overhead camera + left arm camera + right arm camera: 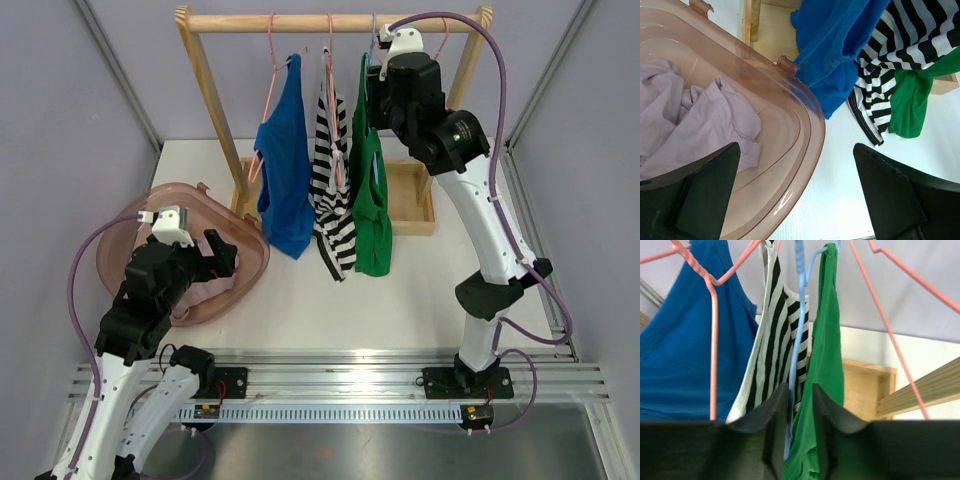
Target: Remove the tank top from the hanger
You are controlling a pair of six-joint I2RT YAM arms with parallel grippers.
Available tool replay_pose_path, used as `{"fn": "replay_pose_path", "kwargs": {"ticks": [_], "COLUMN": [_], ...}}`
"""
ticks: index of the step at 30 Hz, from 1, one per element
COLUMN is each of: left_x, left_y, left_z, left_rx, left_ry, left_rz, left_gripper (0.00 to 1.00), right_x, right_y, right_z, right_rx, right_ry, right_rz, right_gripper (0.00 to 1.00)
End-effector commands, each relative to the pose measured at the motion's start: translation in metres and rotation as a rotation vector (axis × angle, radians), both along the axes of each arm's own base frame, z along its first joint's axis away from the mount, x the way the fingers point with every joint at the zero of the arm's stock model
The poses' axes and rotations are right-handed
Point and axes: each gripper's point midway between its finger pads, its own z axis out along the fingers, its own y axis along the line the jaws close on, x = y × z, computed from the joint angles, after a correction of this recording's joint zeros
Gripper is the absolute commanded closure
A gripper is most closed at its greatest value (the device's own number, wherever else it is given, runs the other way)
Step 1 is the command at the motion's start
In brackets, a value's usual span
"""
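The green tank top (372, 215) hangs on a light-blue hanger (373, 40) at the right of the wooden rail (300, 22). My right gripper (372, 90) is up at its shoulder. In the right wrist view its jaws (799, 390) stand narrow, closing on the green tank top's strap (827, 355) and the light-blue hanger wire (800, 315). My left gripper (222, 255) hovers wide open over the rim of the pink basin (255, 255), nothing between its fingers (796, 150).
A blue top (285, 170) and a striped top (332, 200) hang on pink hangers left of the green one. An empty pink hanger (890, 340) hangs to its right. The basin (810, 125) holds a lilac garment (700, 120). The rack's wooden base (410, 200) sits behind.
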Motion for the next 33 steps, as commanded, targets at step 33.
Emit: {"fn": "replay_pose_path", "kwargs": {"ticks": [33], "left_x": [-0.001], "left_y": [-0.015], "left_z": [0.036], "left_rx": [-0.054], "left_ry": [-0.117], "left_rz": [-0.077], "left_gripper": [0.01], "right_x": [-0.057], "right_y": [-0.052], "right_z": [0.087], "right_rx": [0.093], "right_ry": [-0.194], "right_rz": [-0.052], "right_gripper": [1.0]}}
